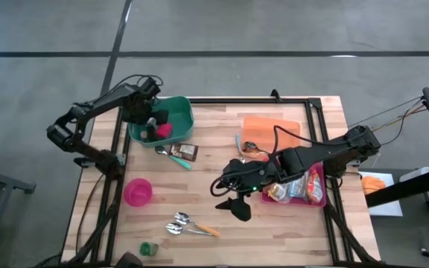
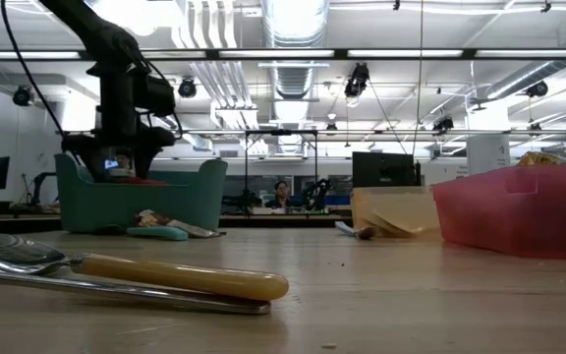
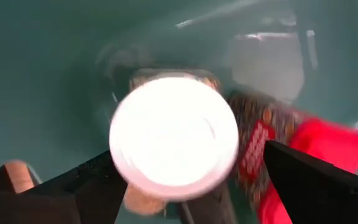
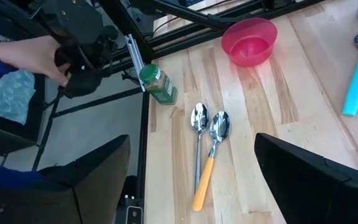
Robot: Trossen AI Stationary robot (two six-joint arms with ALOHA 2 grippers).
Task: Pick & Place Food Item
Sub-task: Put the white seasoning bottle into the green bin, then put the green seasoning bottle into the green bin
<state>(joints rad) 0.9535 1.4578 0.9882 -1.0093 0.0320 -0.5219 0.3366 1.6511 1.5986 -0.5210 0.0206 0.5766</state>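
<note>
Cup (image 3: 174,137) between left gripper (image 3: 188,180) fingers (unclamped)

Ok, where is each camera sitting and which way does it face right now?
High: overhead, straight down; both arms, left pincer over the teal bin, right pincer over bare wood.
Low: table height, level across; left arm above the bin.
Left wrist: down into the bin at a white lid; own open fingers.
Right wrist: across the table; own open fingers.
Shared: the spoons and pink bowl show in high and right wrist.

The pale wooden table (image 1: 274,223) bears a teal plastic bin (image 1: 181,112), pink bowl (image 1: 138,191), two metal spoons (image 1: 181,223) and a red tray (image 1: 315,199).
</note>
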